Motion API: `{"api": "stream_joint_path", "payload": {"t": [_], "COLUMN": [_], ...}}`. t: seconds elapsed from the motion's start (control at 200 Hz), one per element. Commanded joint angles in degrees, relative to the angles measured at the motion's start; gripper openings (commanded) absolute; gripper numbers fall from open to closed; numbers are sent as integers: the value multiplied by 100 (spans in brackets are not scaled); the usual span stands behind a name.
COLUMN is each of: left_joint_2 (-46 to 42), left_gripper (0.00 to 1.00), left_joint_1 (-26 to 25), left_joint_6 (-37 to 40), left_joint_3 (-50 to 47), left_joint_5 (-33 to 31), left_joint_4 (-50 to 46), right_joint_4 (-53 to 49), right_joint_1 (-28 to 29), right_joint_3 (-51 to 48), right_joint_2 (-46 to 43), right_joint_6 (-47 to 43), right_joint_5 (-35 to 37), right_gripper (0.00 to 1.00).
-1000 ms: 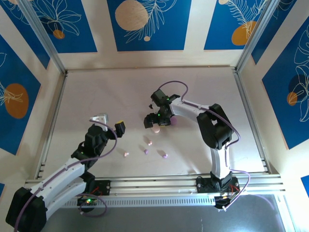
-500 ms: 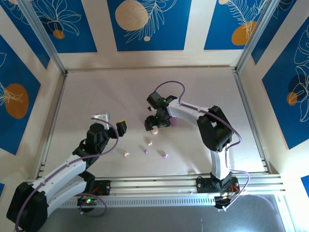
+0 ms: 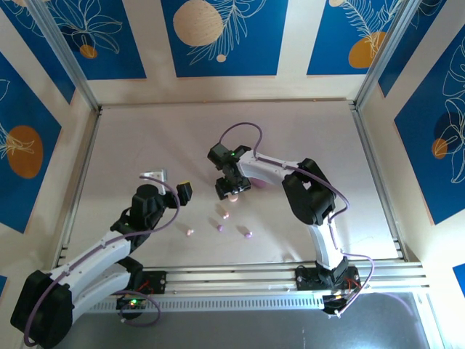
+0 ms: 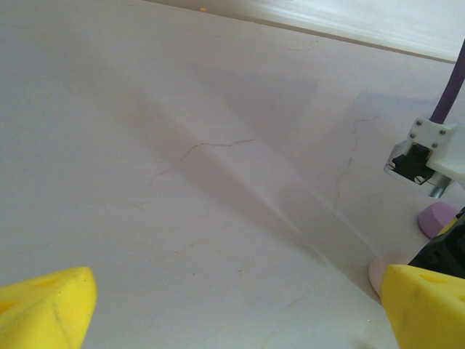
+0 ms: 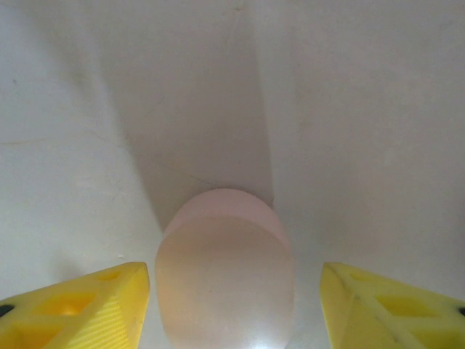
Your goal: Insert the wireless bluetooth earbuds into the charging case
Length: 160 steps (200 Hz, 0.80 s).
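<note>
A pale pink oval charging case [image 5: 225, 280] lies closed on the table between the yellow fingers of my right gripper [image 5: 232, 305]. The jaws are open, with a narrow gap at the left finger and a wider one at the right. From above, the right gripper [image 3: 231, 187] hangs over that pink case [image 3: 234, 195]. Four earbuds lie loose nearer the front: pink ones [image 3: 224, 215] [image 3: 190, 232] and purple ones [image 3: 219, 227] [image 3: 247, 233]. My left gripper [image 3: 168, 184] stands wide open and empty to the left of them, and in its own view [image 4: 236, 313] bare table lies between its fingers.
A light purple case [image 4: 438, 217] sits just beyond the pink case [image 4: 379, 273], beside the right wrist's hardware [image 4: 425, 156]. A metal frame [image 3: 80, 211] borders the pale table on the left and right, and a rail [image 3: 240, 280] runs along the near edge.
The right wrist has swung left and settled over the pink case, its jaws narrowing around it. The left arm has barely shifted.
</note>
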Motion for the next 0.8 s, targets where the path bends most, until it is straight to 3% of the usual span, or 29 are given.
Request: {"api": "stream_joint_path", "payload": {"t": [0.0, 0.795], "left_joint_2": [15, 116], "left_gripper": [100, 100], "left_joint_1": [-3, -1], "left_joint_6": [-63, -93], "left_joint_3": [193, 184], "left_joint_5": [141, 286], "left_joint_4": [-22, 81], "right_joint_4": [-227, -148], "right_joint_1": [29, 36], "right_joint_3": [199, 174], "right_joint_2": [66, -52], "right_joint_6": [-70, -5], "right_joint_5": [155, -25], "right_gripper": [61, 42]}}
